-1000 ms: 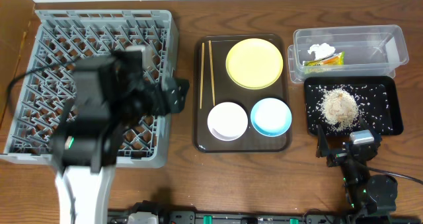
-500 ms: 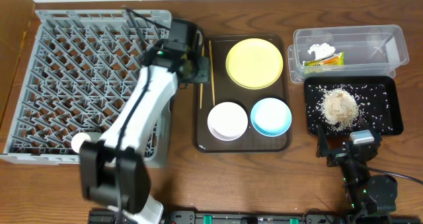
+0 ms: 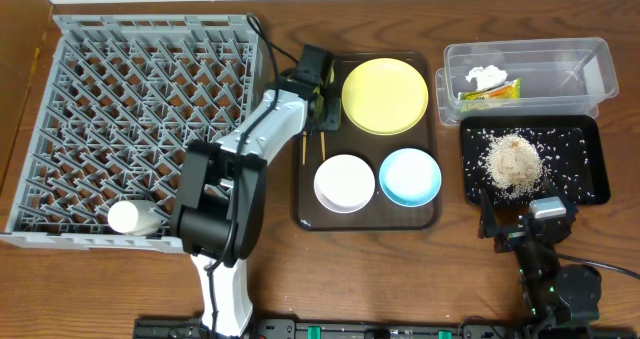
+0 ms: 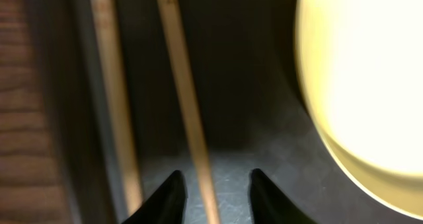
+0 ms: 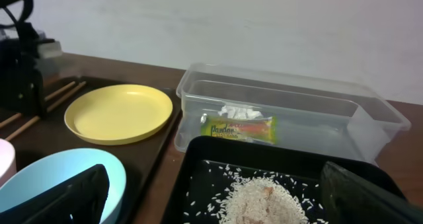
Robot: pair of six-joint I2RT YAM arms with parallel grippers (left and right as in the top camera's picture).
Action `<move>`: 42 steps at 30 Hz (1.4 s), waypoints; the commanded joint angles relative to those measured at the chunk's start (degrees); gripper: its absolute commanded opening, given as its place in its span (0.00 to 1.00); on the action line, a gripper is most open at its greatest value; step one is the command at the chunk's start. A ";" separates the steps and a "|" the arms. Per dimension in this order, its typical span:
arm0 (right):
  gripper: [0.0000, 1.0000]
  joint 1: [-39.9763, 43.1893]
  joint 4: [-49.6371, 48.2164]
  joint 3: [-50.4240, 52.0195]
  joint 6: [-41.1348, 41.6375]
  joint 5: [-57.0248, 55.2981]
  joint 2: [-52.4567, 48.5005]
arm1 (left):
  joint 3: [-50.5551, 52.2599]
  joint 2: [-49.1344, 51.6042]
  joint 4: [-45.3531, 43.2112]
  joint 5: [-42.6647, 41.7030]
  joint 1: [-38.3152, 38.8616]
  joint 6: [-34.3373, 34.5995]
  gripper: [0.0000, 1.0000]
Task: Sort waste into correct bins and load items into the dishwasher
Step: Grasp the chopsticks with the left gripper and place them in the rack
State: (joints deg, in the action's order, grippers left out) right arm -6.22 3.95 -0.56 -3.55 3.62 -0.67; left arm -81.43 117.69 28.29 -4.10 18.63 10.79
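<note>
Two wooden chopsticks [image 3: 306, 114] lie along the left side of the dark brown tray [image 3: 300, 194]. My left gripper [image 3: 320, 101] is low over them. In the left wrist view its jaws [image 4: 215, 191] straddle the right chopstick [image 4: 185, 98], narrowed, with a gap showing on each side; the other chopstick [image 4: 112, 85] lies outside the left finger. The yellow plate [image 3: 385, 96], white bowl [image 3: 344, 183] and light blue bowl [image 3: 410, 176] sit on the same tray. My right gripper [image 3: 528, 217] rests open at the near right, holding nothing, facing the rice [image 5: 264, 201].
The grey dish rack [image 3: 140, 129] fills the left. The clear tub [image 3: 570, 54] at the far right holds a white tissue [image 3: 485, 76] and a green-yellow wrapper [image 3: 490, 92]. In front of it the black tray [image 3: 590, 179] holds the rice pile [image 3: 515, 159].
My left arm swung from above the dish rack to the chopsticks on the brown tray, and its jaws have narrowed around one chopstick. The right arm has not moved.
</note>
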 commanded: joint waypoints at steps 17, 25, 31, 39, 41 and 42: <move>0.99 0.15 -0.04 0.24 0.72 0.02 0.35 | -1.38 3.76 2.08 1.55 0.46 4.59 0.08; 0.99 0.15 -0.04 0.24 0.72 0.02 0.35 | -2.60 -9.29 7.37 2.54 -0.74 3.74 0.08; 0.99 0.15 -0.04 0.24 0.72 0.02 0.35 | -2.58 -20.13 15.26 14.64 -2.16 -2.08 0.08; 0.99 0.15 -0.04 0.24 0.72 0.02 0.35 | 0.26 -20.04 20.37 23.52 -7.89 -8.85 0.08; 0.99 0.15 -0.04 0.24 0.72 0.02 0.35 | 0.44 -19.08 20.35 23.43 -9.57 -8.79 0.08; 0.99 0.15 -0.04 0.24 0.72 0.02 0.35 | 0.44 -18.80 20.17 23.04 -10.29 -8.79 0.08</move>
State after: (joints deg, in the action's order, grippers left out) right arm -6.22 3.95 -0.56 -3.53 3.62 -0.67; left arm -81.95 97.25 48.51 16.64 10.79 4.16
